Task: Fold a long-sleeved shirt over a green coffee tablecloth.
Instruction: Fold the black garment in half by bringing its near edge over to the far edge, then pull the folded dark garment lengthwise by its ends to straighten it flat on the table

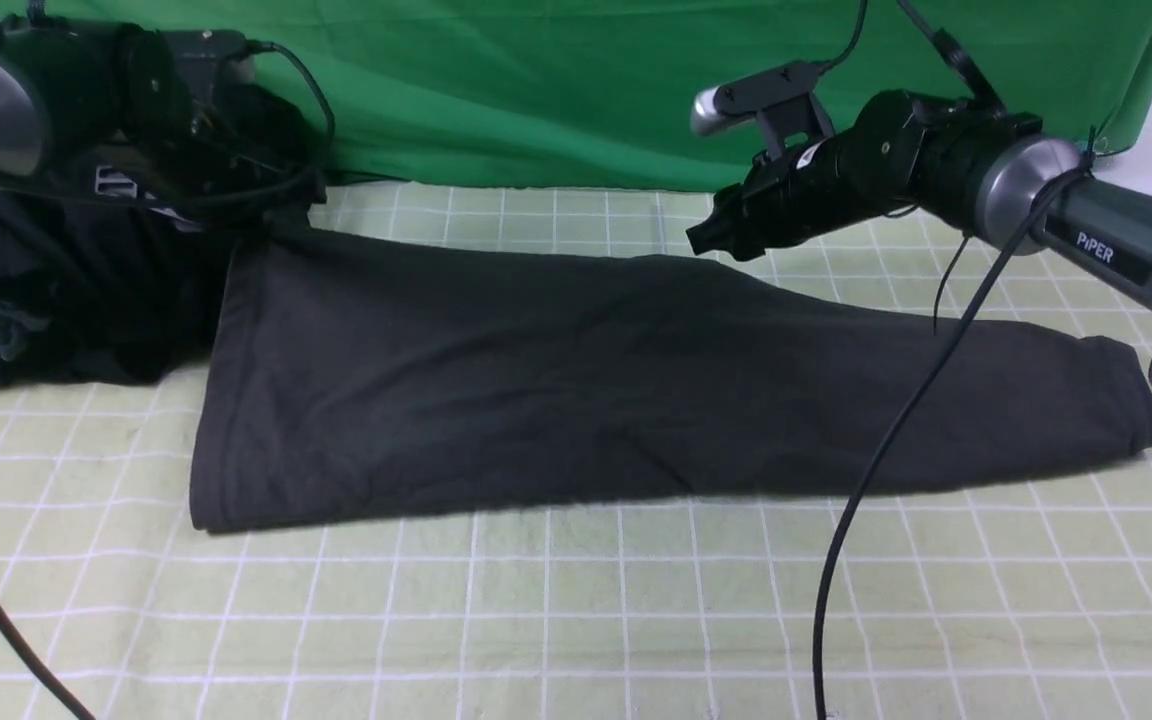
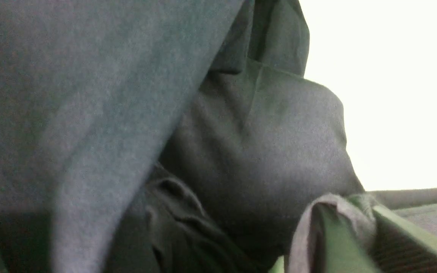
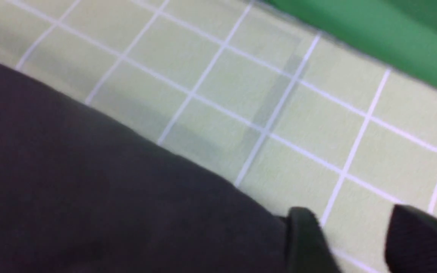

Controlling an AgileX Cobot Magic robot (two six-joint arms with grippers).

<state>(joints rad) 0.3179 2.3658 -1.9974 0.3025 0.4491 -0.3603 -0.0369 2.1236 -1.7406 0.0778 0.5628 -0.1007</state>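
While bare green coffee tablecloth fills the foreground, the long-sleeved shirt lies behind it as one long dark band across the grid. I judge it light, limp and layered, best pinched through every layer at an end corner. My right gripper hovers at its far edge, jaws spread, holding nothing. My left gripper is smothered in cloth by the dark garment pile, so I cannot tell its state. Logo and neck are hidden; a plain green drape closes the scene.

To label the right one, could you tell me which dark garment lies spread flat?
The charcoal shirt in the middle; the blacker heap on the left is crumpled.
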